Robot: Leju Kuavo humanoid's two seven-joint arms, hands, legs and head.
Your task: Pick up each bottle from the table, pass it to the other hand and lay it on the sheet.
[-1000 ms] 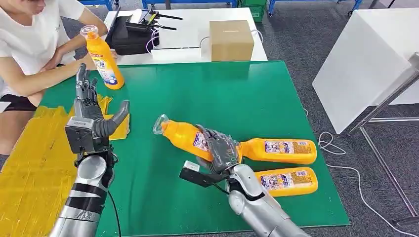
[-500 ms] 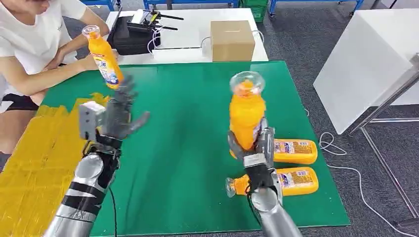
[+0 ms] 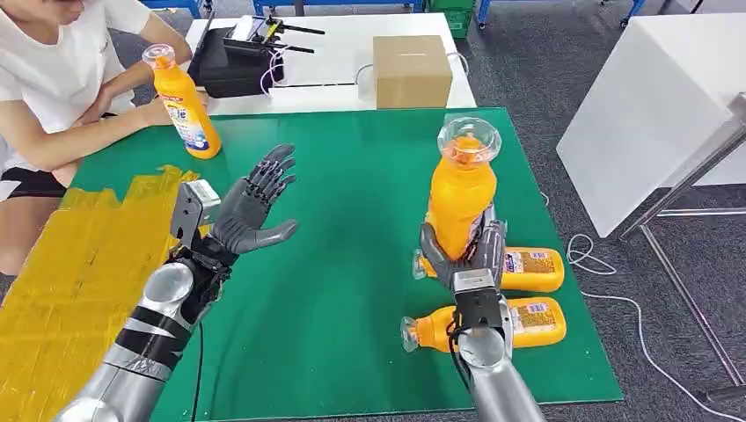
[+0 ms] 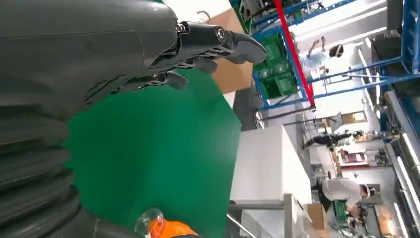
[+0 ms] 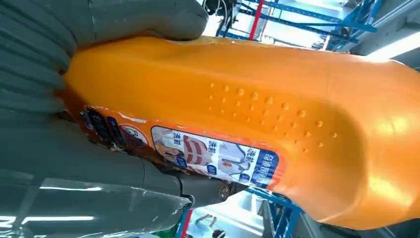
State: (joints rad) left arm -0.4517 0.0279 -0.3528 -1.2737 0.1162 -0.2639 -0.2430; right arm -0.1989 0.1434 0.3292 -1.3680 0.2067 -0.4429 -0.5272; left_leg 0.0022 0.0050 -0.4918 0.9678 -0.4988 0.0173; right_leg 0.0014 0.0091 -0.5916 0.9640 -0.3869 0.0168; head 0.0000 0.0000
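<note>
Orange bottle (image 3: 461,200) upright above the green mat (image 3: 352,176), clear cap on top, gripped low around its body by the right hand (image 3: 464,257). In the right wrist view the same bottle (image 5: 257,124) large and close, label facing the camera, grey thumb over one side and fingers (image 5: 148,183) wrapped under the other. Beneath and just behind that hand, two more orange bottles lying on their sides near the mat's right edge: one (image 3: 528,269) partly hidden by the hand, the other (image 3: 493,325) nearer the robot, clear cap pointing left. Both flat on the mat, close together, whether touching not clear.

Left hand (image 3: 251,211) raised over the mat's left half, palm up and turned toward the held bottle, fingers spread, holding nothing, well apart from the right hand. In the left wrist view, dark fingers (image 4: 213,37) spread apart above green mat, with the bottle's cap (image 4: 151,225) at the picture's edge.

Yellow sheet (image 3: 62,281) over the left end of the table, just beside the left arm. At the mat's far left corner, a fourth orange bottle (image 3: 183,104) upright, held by a person's hand (image 3: 151,109); person in a white shirt seated at that corner. Beyond the mat, on a white table, a cardboard box (image 3: 412,70) and a black case (image 3: 233,66) with cables.
</note>
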